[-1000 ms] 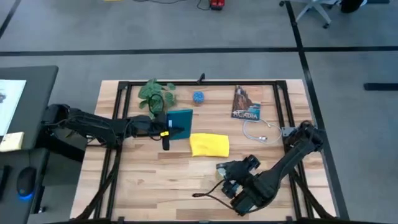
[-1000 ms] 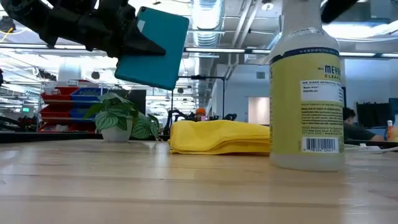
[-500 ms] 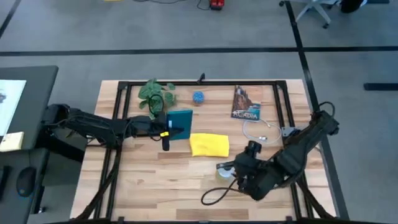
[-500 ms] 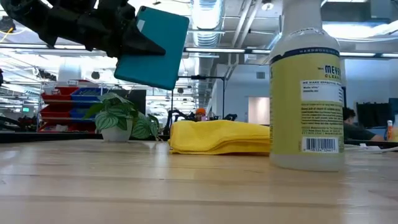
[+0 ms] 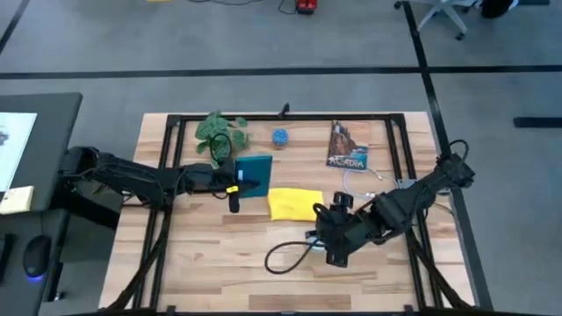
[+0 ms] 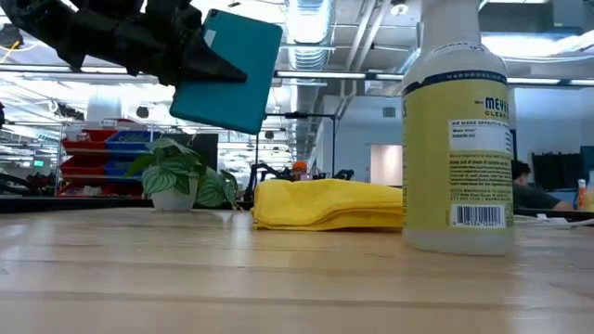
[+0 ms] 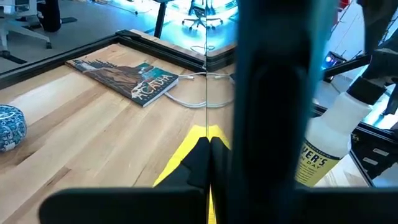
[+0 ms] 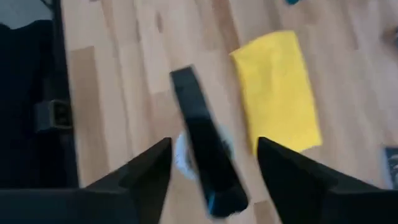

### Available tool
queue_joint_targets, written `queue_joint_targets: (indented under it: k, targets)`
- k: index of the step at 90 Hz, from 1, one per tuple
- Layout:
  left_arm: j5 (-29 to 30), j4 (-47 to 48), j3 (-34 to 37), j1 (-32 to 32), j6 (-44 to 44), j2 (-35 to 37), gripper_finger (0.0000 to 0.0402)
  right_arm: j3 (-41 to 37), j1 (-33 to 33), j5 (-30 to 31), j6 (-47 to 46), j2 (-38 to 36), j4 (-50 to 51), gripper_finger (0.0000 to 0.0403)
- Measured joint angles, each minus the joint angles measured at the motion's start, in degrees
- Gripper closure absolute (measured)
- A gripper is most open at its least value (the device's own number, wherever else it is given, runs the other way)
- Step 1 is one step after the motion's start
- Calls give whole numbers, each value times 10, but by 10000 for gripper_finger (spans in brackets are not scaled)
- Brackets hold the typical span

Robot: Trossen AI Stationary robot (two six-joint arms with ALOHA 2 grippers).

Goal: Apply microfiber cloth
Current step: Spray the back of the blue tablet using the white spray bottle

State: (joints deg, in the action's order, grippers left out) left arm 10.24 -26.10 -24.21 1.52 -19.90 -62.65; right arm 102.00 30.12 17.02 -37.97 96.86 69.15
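Two arms: left gripper (image 5: 235,186) is clenched on the teal tablet (image 5: 255,172), holding it up off the wood; right gripper (image 5: 327,218) hangs with its two fingers spread apart and nothing between them.
Just changed: over the last second the right arm swung in from the near right part of the table toward the middle, and its gripper now sits just beside the cloth's right edge, over the spray bottle (image 6: 459,130). The left arm and tablet have not budged.
Cloth: the microfiber cloth (image 5: 294,204) lies flat and folded on the table, just in front of the raised tablet, untouched by either gripper; from the right wrist it shows as a yellow rectangle (image 8: 278,93) beyond the bottle's dark nozzle.
Meaning for the task: I'd judge the right arm is closing in to pick the spray bottle up; the grasp has not begun.
Risk: the bottle stands right under the moving gripper and could be knocked.
Surface: pale wooden table (image 5: 219,254) in a black frame, carrying a small potted plant (image 5: 219,133), a blue patterned ball (image 5: 279,137), a book (image 5: 348,146) and a white cable (image 5: 362,186).
Room: grey floor with dark lines; the low view shows ceiling lights and red and blue bins on shelving behind.
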Motion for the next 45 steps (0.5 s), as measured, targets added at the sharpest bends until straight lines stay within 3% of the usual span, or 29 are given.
queue_joint_targets:
  k: [19,45]
  targets:
    - [0,2,0,0,0,0,390,0,-3,-27,-21,9,-8,337]
    - [0,-11,0,0,-1,0,390,28,-6,-7,-315,10,31,339]
